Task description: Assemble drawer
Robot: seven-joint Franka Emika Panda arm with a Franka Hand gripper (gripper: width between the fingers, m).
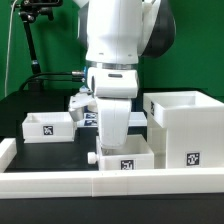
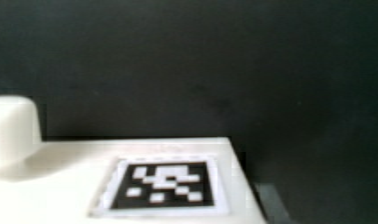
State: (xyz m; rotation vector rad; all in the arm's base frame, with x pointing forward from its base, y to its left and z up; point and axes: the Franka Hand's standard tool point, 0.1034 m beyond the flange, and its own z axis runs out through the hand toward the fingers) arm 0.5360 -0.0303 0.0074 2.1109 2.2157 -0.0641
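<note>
The white boxy casing [image 1: 185, 125] stands at the exterior view's right, open side up, with a tag on its front. One shallow tray [image 1: 48, 126] lies at the left. The second tray [image 1: 128, 156], with its knob [image 1: 91, 157] pointing left, lies in front at the middle. My gripper [image 1: 113, 138] hangs straight down over this tray's left part; its fingertips are hidden behind the hand and the tray wall. The wrist view shows a white tagged face [image 2: 165, 186] close up and a rounded white piece [image 2: 12, 135] beside it, over black table.
The long low white wall [image 1: 110, 186] runs along the front edge. The marker board [image 1: 84, 112] lies behind the arm between the left tray and the casing. A black stand [image 1: 35, 40] rises at the back left before the green backdrop.
</note>
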